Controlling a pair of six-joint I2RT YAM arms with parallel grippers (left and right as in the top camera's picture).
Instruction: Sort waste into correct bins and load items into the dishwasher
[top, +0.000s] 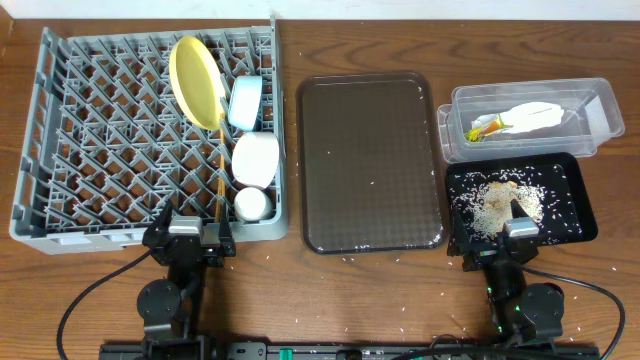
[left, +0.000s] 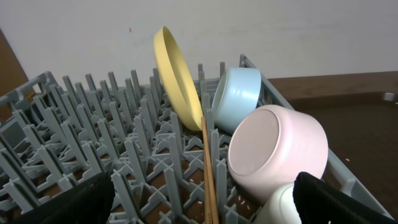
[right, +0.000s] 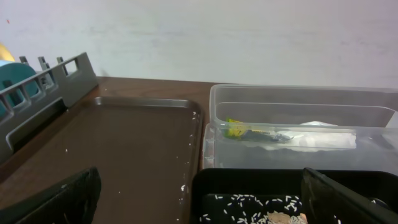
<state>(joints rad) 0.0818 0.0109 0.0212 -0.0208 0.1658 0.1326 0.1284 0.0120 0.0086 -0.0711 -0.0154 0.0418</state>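
Chopsticks (left: 208, 163) just ahead of left hand (left: 200, 204)

yellow plate (left: 177, 74), blue bowl (left: 239, 90), white bowl (left: 277, 152), chopsticks (left: 208, 168) stand in grey rack (left: 93, 137).

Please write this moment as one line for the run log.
rack: yellow plate, light blue bowl, white bowl, cup, chopsticks; clear tub: wrapper, napkin; black tray: rice; left gripper: open; right gripper: open

The dish rack (top: 100, 140) stood left, holding plate (top: 195, 68), 2 bowls (top: 255, 158), cup (top: 251, 203) and chopsticks (top: 219, 180) along its right side. The serving tray (top: 370, 160) lay mid-table; right of it, the tub (top: 600, 100) holding wrapper (top: 485, 126) and napkin (top: 535, 116) sat behind the shallow tray (top: 565, 190) of rice (top: 492, 205).
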